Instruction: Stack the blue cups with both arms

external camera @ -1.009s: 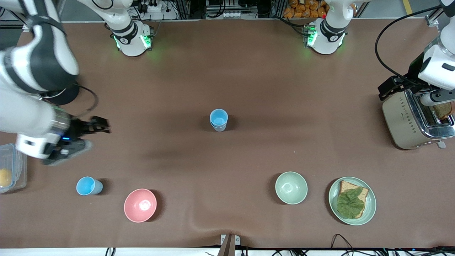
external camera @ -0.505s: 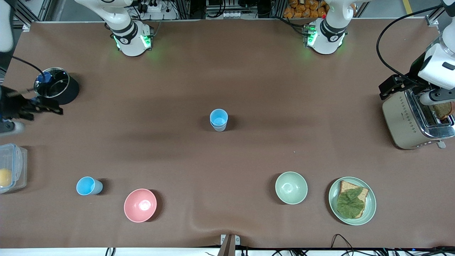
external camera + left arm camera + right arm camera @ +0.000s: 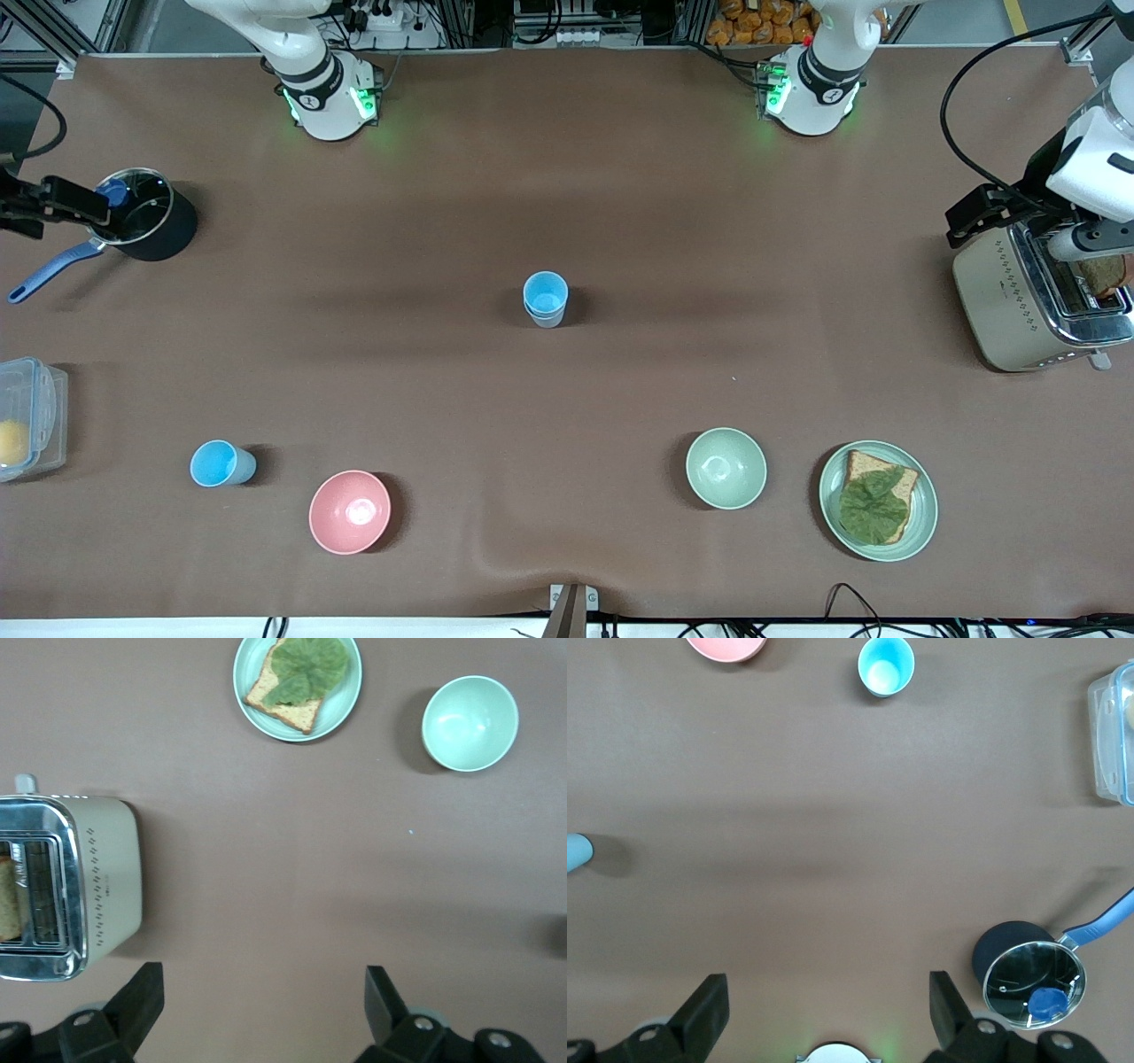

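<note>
Two blue cups (image 3: 545,299) stand nested in one stack at the table's middle; the stack's edge shows in the right wrist view (image 3: 576,852). A single blue cup (image 3: 217,463) stands upright toward the right arm's end, nearer the front camera, beside the pink bowl (image 3: 349,511); it also shows in the right wrist view (image 3: 886,665). My right gripper (image 3: 62,202) hangs high at the right arm's end of the table, beside the pot, open and empty (image 3: 824,1010). My left gripper (image 3: 988,213) hangs high by the toaster, open and empty (image 3: 263,1005).
A black pot (image 3: 146,221) with a blue handle and a clear box (image 3: 31,416) sit at the right arm's end. A toaster (image 3: 1032,297), a plate with bread and lettuce (image 3: 921,523) and a pale green bowl (image 3: 726,468) sit toward the left arm's end.
My right arm has pulled up and away from the table toward the right arm's end, uncovering the pot. The cups and the left arm have not moved.
</note>
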### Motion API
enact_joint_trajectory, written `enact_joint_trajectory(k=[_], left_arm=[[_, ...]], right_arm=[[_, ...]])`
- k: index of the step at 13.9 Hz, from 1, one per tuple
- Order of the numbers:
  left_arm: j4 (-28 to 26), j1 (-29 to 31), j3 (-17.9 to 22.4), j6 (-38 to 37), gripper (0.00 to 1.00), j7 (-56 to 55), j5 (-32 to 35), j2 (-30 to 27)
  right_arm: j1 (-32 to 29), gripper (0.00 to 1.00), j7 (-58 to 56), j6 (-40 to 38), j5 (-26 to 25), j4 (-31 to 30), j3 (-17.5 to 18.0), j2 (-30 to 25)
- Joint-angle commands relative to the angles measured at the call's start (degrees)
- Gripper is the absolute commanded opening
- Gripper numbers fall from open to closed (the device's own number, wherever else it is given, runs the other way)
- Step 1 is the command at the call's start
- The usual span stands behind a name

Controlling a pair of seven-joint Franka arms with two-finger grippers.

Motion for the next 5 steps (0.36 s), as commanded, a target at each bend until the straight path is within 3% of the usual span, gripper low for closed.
enact_joint_trajectory(k=[1,5], left_arm=[[0.65,1.54,-0.18,-1.38,1.0,2.44,-2.16,-0.56],[0.56,1.54,-0.09,-3.31,1.0,6.75,-2.07,-0.64]], right_arm=[[1.29,1.0,1.48,2.41,1.05,-5.56,-1.01,-4.08],[1.02,1.0,1.48,2.95,0.96,-7.16,-1.45,-4.88]])
